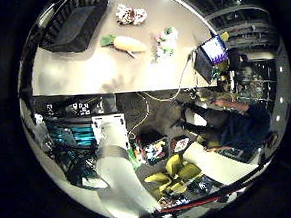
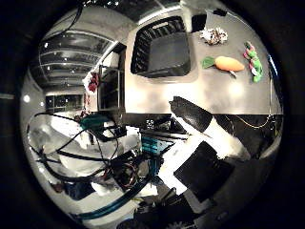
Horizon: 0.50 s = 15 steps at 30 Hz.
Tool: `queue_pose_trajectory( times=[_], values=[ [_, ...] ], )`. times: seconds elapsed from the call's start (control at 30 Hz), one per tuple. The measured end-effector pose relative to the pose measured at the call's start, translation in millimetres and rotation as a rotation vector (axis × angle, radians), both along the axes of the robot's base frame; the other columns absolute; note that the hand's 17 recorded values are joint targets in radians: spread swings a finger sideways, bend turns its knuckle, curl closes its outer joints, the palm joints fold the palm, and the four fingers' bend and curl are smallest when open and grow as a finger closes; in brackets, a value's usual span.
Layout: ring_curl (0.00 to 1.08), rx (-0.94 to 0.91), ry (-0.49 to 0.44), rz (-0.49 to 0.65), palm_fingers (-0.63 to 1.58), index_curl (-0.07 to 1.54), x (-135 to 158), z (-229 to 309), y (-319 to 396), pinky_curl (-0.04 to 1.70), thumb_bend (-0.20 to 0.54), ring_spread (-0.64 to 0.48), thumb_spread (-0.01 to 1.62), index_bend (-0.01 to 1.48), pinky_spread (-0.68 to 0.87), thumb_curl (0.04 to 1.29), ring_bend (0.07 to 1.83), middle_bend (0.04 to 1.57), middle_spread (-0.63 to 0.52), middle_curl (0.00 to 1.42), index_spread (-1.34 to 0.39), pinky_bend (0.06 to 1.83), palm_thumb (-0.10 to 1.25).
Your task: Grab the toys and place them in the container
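Note:
Three toys lie on the grey table beside a black slatted basket, which holds nothing. An orange plush carrot with a green top lies nearest the basket. A brown and white crumpled toy sits further back, and a green and pink toy lies past the carrot. My right hand hangs well away from the table, off its front edge, far from every toy. Its white and black fingers reach out fairly straight and hold nothing.
A monitor stands at the table's end by the green and pink toy. A person sits on the floor side near it. Boxes and yellow items lie below the table's front edge. Shelving stands behind the basket.

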<state>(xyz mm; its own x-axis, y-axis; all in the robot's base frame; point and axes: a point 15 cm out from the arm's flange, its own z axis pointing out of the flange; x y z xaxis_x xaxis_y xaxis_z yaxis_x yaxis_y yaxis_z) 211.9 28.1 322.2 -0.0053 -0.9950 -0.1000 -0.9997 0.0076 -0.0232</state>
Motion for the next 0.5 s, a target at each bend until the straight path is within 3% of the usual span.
queue_pose_trajectory(
  times=[0.2, 0.5],
  values=[
    [0.14, -0.021, -0.089, -0.067, 0.47, 0.43, 33, 8, -25, 0.21, -0.014, 0.13, 1.16, 0.32, 0.40, 0.28, 0.20, 0.29, -0.08, 0.34, -0.47, 0.19, 0.75],
    [0.17, -0.129, -0.336, -0.215, 0.49, 0.39, 103, 32, -135, 0.22, -0.023, 0.09, 1.12, 0.18, 0.40, 0.31, 0.22, 0.24, -0.07, 0.33, -0.47, 0.22, 0.77]
  ],
)
